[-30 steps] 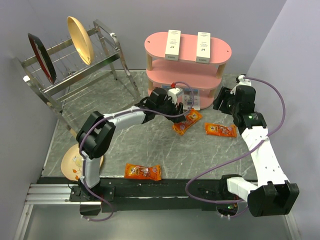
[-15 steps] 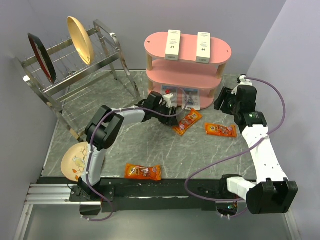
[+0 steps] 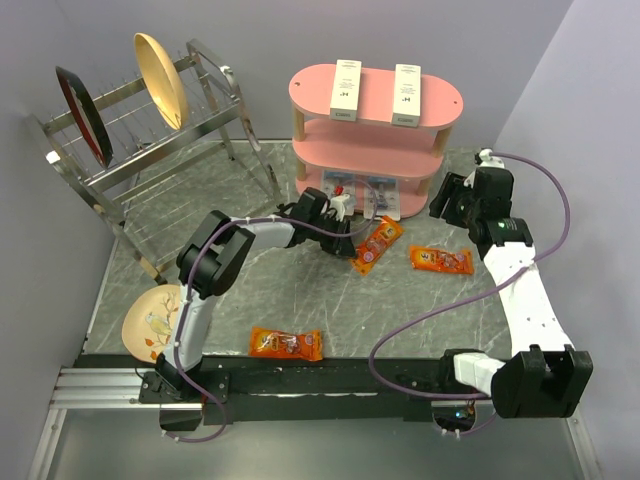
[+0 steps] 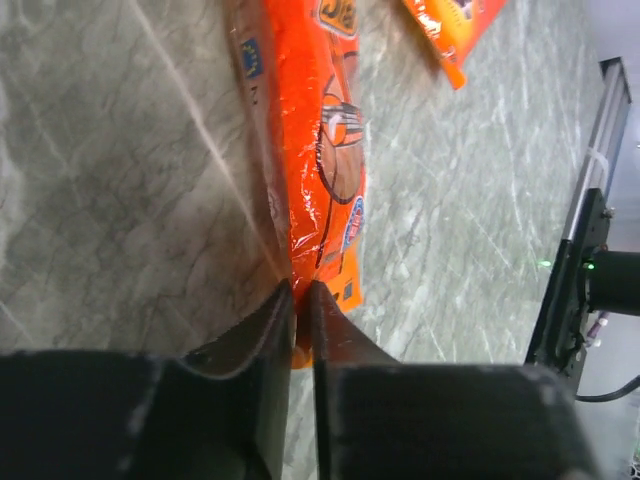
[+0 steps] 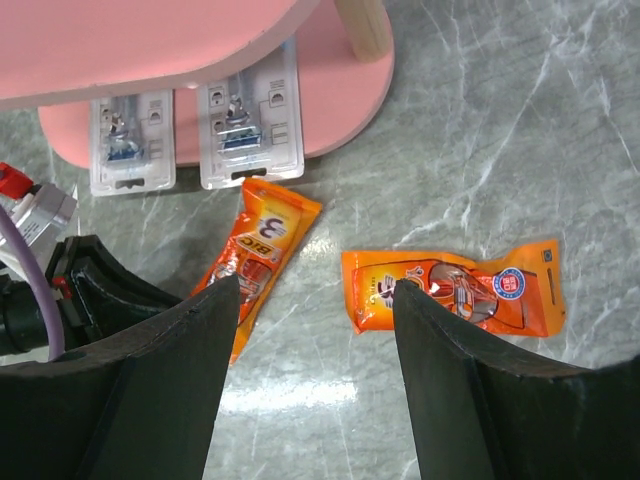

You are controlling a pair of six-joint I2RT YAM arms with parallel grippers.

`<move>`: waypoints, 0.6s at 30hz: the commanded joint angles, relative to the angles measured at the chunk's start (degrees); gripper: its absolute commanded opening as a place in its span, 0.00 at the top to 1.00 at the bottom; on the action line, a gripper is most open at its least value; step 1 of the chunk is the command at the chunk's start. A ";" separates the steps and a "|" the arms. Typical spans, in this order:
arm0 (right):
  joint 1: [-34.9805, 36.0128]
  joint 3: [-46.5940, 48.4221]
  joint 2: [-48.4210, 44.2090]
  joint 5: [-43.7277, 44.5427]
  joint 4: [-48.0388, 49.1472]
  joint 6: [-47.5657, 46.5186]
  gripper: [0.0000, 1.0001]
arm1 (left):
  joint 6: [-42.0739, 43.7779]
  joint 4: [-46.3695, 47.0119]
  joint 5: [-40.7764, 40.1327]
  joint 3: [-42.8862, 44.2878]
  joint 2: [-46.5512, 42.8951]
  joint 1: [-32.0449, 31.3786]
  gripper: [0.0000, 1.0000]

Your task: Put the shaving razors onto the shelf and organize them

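- The left end effector [image 4: 300,290] is low over the worktop [image 3: 300,290], just in front of the shelf [image 3: 375,92]. Its fingers are pressed together, tips at the near end of an orange packet [image 4: 325,150] printed with a 3 and "BiC".
- A sliver of orange shows in the slit between the fingers. I cannot tell whether the packet is actually pinched.
- The two razor packs [image 5: 132,140] lie side by side on the shelf's bottom board. They are partly under the middle board, and their near ends poke past the front edge.
- Each pack's long axis runs front to back, pointing out toward the arms.
- From the left end effector, the packs lie just beyond and slightly right. It looks to be the nearer one, closest to the left-hand pack.
- A second packet [image 5: 450,290] lies flat to the right of the first, apart from it.
- The right end effector [image 5: 312,288] hovers by the shelf's right end, fingers spread wide and holding nothing. The packs lie to its left, and reaching them would probably not mean crossing over either packet.
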 commanded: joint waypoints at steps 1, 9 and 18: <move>-0.59 3.57 0.12 0.59 0.89 -0.35 0.30 | -2.56 4.34 3.82 2.00 -1.54 -0.16 0.86; -3.83 3.57 0.21 1.55 1.60 0.18 0.30 | -6.34 9.00 8.56 -0.98 -9.36 0.72 0.99; -7.18 3.57 1.26 2.08 1.77 -0.35 0.30 | -2.47 7.33 13.93 -2.83 -16.66 0.98 0.99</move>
